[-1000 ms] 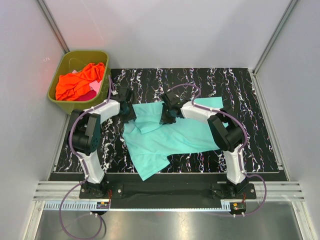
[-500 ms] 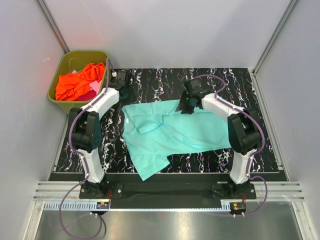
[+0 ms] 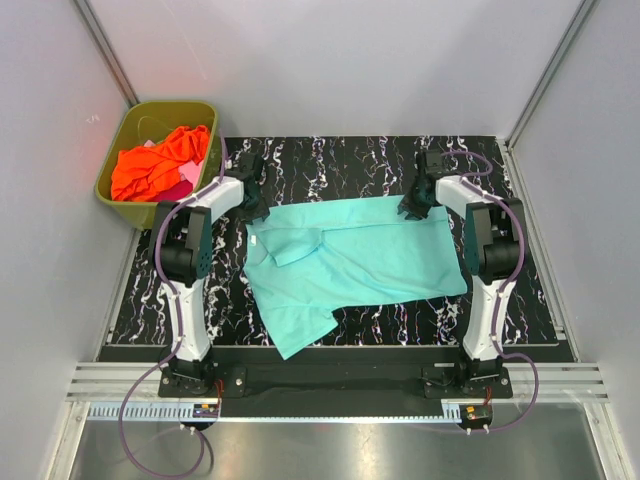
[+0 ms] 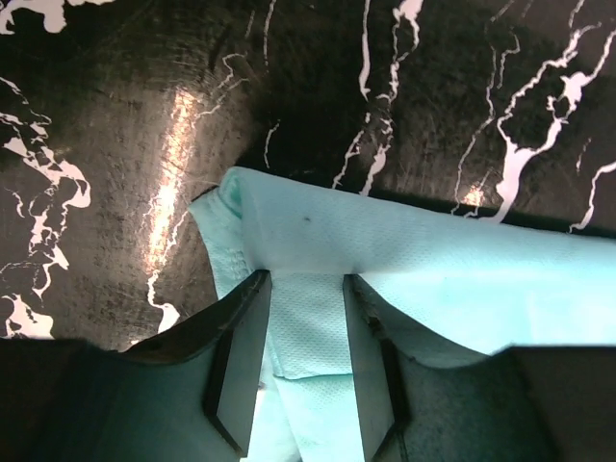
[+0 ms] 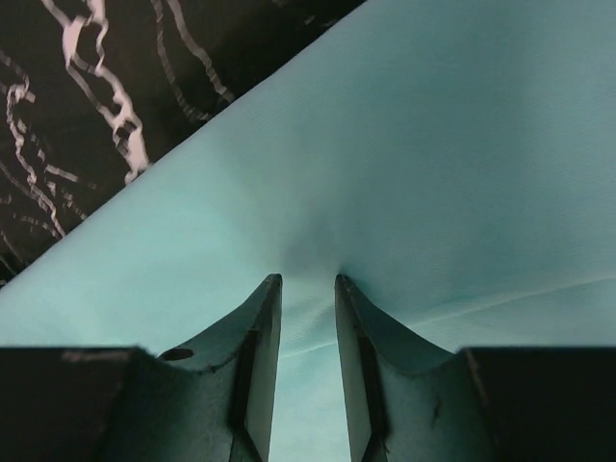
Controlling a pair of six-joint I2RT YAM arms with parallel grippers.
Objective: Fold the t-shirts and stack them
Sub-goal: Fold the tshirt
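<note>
A teal t-shirt lies spread on the black marbled mat, collar toward the left and one sleeve trailing at the near left. My left gripper sits at the shirt's far-left corner. In the left wrist view it is open, its tips pressing on the teal cloth, which lies flat across the gap. My right gripper rests on the far-right edge. In the right wrist view it stands narrowly open on the cloth, which puckers slightly at the tips. An orange t-shirt and a pink one lie crumpled in the tub.
The olive-green tub stands on the mat at the far left, next to the left arm. White walls close in on both sides and at the back. Bare mat shows beyond the shirt's far edge and along its right side.
My right gripper has slid from the shirt's middle out to its far-right edge, and that far edge now lies straighter. My left gripper lifted away toward the back, then came back to the far-left corner.
</note>
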